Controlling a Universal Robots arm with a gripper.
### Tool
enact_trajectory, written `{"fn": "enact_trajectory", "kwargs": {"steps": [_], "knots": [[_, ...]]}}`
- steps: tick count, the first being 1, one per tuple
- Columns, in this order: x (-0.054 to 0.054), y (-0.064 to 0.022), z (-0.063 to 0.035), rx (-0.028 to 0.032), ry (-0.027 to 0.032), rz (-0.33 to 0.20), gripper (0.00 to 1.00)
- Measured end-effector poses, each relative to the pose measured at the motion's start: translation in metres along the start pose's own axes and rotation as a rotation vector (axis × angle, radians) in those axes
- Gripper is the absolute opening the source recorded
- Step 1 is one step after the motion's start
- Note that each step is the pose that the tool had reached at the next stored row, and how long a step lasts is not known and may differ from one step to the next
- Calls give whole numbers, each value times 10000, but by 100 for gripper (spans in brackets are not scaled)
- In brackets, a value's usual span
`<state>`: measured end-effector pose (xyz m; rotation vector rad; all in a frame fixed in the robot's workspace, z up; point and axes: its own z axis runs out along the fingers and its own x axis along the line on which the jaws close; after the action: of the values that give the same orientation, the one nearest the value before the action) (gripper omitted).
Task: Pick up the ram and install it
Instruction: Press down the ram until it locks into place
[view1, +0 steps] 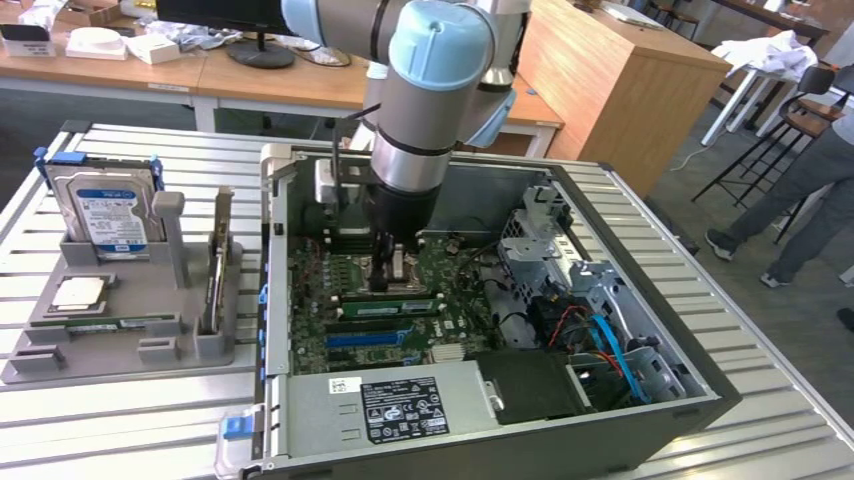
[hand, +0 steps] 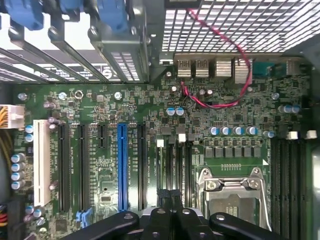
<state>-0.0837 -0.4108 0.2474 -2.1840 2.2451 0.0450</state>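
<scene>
Gripper (hand: 172, 212) mine, was closed and empty, low centre of frame above the motherboard (hand: 150, 150). Ram (view1: 100, 323) lay lower left on the grey tray (view1: 27, 365); a good grasp needed open jaws squared across its long edges.

Even, bright ambient light fills both views. The computer case (view1: 694, 395) interior lies in soft shadow at 5 o'clock. Glare whitens the vent grille (hand: 235, 25) at 1 o'clock.
</scene>
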Motion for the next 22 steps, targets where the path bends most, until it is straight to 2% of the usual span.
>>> {"fn": "enact_trajectory", "kwargs": {"steps": [13,15,18,22], "knots": [[-10,6,-385,-9,0,0,10],[-12,6,-453,-9,0,0,10],[-17,9,-619,-9,0,1,10],[-19,10,-730,-10,1,0,10]]}}
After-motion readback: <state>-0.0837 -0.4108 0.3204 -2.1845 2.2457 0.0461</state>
